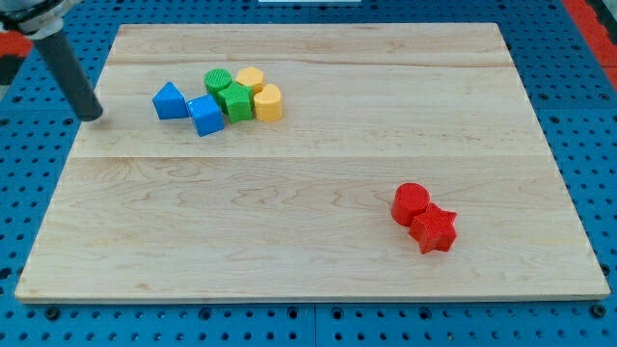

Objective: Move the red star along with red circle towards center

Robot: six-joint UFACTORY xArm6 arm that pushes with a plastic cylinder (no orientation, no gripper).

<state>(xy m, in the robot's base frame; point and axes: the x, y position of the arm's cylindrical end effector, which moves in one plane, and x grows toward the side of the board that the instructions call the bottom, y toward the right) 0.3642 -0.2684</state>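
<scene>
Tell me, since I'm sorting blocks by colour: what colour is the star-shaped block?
Red. The star shows in the camera view, touching the red circle.

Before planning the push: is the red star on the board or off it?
On: the red star lies on the wooden board, touching the red circle.

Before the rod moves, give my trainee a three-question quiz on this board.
1. True or false: my tip touches the red star.
2. Which block touches the red star?
A. the red circle
B. the blue triangle
C. a yellow block
3. Fill in: my tip sits at the view's ____ edge of the wooden board.

Key
1. False: my tip is far off, just left of the blue triangle, clear of both red blocks.
2. A: the circle sits against the star's upper left.
3. Left.
</scene>
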